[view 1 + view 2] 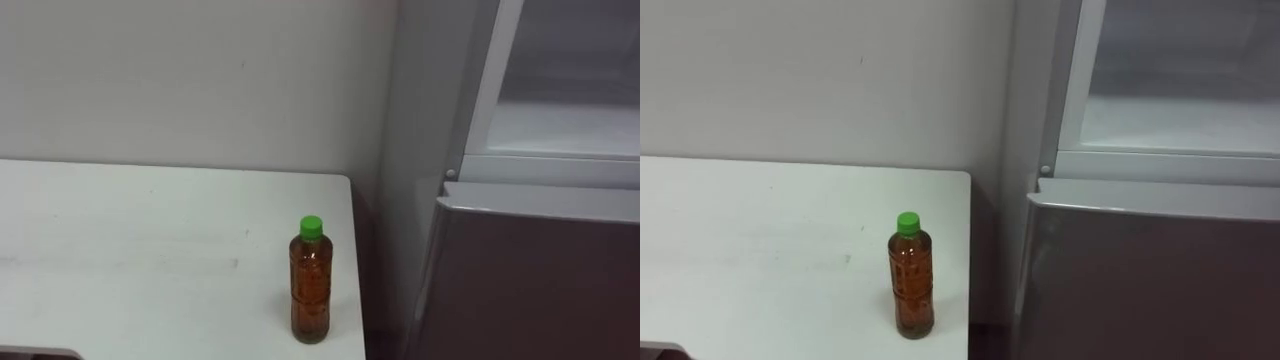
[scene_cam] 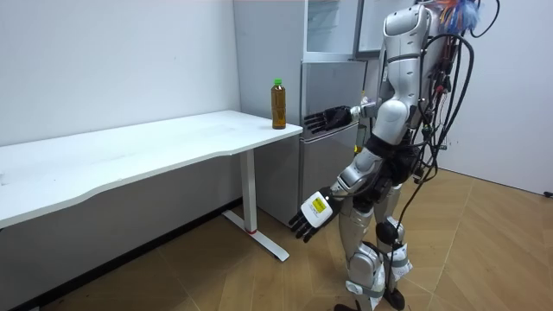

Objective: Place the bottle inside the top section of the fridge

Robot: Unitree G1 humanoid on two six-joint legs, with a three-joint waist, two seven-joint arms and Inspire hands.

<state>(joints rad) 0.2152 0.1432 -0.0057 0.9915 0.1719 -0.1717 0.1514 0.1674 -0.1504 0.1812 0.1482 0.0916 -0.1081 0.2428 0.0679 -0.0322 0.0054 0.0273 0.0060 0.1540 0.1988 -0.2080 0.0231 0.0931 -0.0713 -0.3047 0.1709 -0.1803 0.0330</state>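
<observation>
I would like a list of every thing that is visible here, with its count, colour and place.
bottle: one, brown liquid and green cap, upright at the table's end next to the fridge.
table: one, white, along the wall.
fridge: one, grey, beside the table; upper compartment open, white inside.
wall: white, behind the table.
floor: wood-coloured.
right hand: raised, open, near the bottle.
left hand: hanging low, open.
</observation>
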